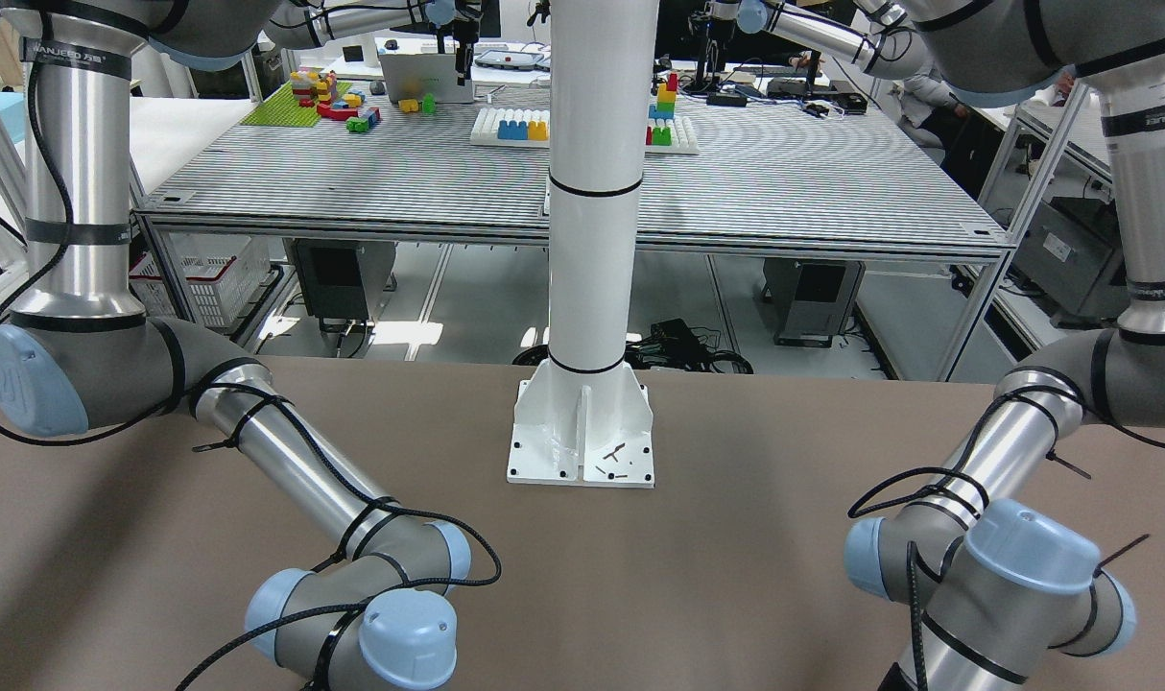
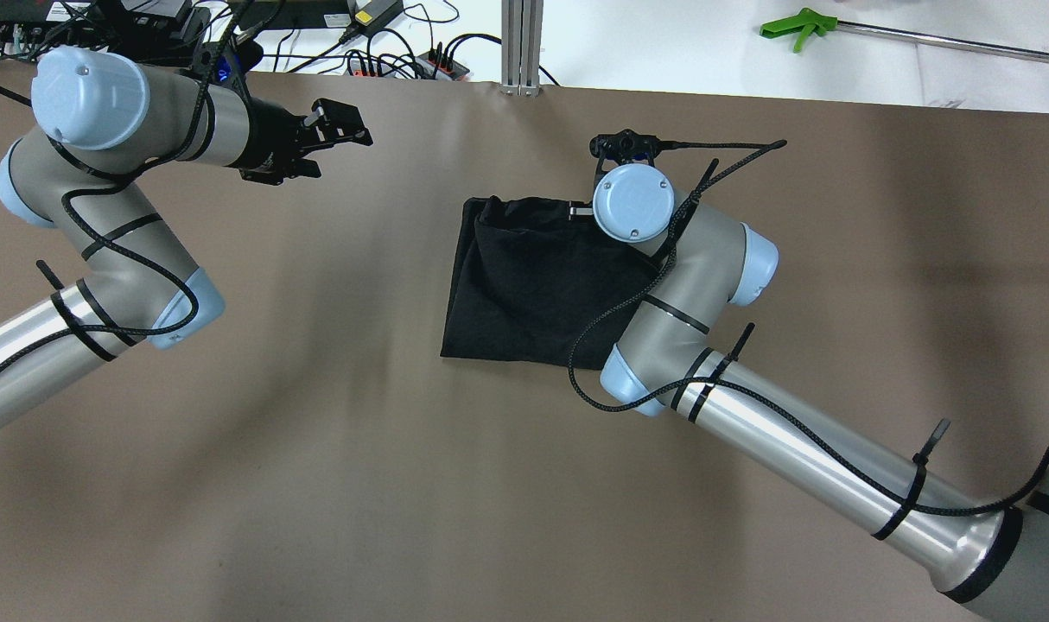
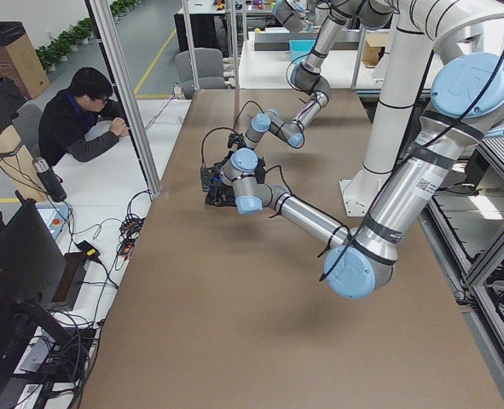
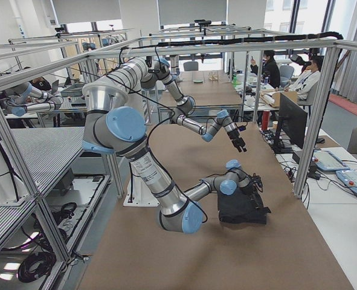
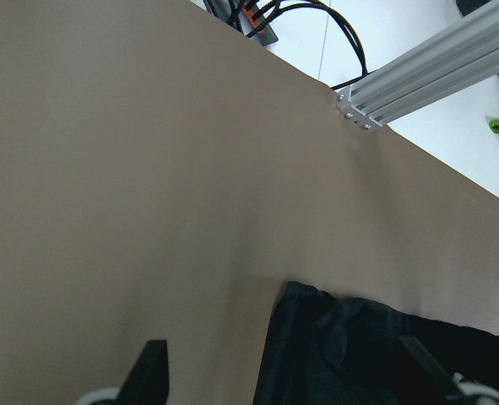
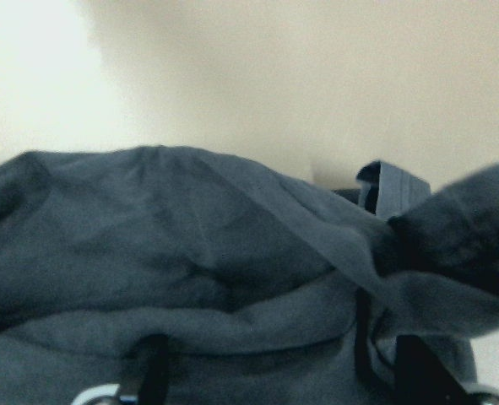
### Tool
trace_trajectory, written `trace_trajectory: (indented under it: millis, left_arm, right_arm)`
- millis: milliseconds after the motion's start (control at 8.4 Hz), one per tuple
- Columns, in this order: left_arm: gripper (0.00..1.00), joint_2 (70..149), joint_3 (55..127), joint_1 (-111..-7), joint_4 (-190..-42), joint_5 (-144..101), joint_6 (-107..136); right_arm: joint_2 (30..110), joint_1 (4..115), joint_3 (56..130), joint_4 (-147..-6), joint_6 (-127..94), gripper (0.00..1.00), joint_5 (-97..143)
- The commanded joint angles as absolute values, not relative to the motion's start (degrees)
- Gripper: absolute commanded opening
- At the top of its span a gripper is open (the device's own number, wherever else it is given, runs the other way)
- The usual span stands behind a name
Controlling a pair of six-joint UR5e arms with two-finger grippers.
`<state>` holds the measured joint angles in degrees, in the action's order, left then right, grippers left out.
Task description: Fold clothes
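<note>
Black clothes (image 6: pixel 190 253) bunch up directly beneath the right claw (image 6: pixel 279 371), at the garment's far corner.

Its fingers (image 6: pixel 152 367) stand wide apart with a ridge of cloth rising between them, not yet pinched as far as the wrist view shows. I judge it is still moving, not set to gather a corner to fold over. Behind and beside this claw the garment spreads as a rough rectangle on the brown table (image 2: pixel 317 432), mostly flat, one side partly hidden under the arm's elbow. The left claw (image 2: pixel 345 125) hangs over bare table with the cloth well off ahead of it, jaws spread wide and gripping nothing. It looks parked clear to leave the working arm room. Folding seems hardly begun.
</note>
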<state>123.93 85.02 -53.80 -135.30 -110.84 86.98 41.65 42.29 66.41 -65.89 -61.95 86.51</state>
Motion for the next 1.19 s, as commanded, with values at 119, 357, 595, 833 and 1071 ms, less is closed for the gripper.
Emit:
trace_trajectory:
  millis: [119,357,595,833,1071]
  left_arm:
    - [0.94,124.36,85.43,-53.96,-135.35,-110.83,87.28]
    - [0.94,124.37,85.87,-54.31,-135.35,-111.09,87.1]
    - [0.94,124.37,86.57,-54.23,-135.35,-111.44,87.27]
    - [0.94,124.45,86.57,-54.23,-135.26,-111.45,87.1]
    - [0.94,124.45,86.49,-54.23,-135.26,-111.45,87.1]
  right_arm:
    - [40.69,48.06,63.46,-63.37,-57.4,0.95,90.76]
    - [41.13,51.75,63.72,-63.63,-54.94,0.95,96.57]
    - [44.19,51.77,66.17,-63.72,-55.02,0.95,97.9]
    - [46.31,51.59,66.36,-62.58,-55.89,0.94,100.45]
    - [45.97,50.98,66.27,-62.31,-57.3,0.93,100.46]
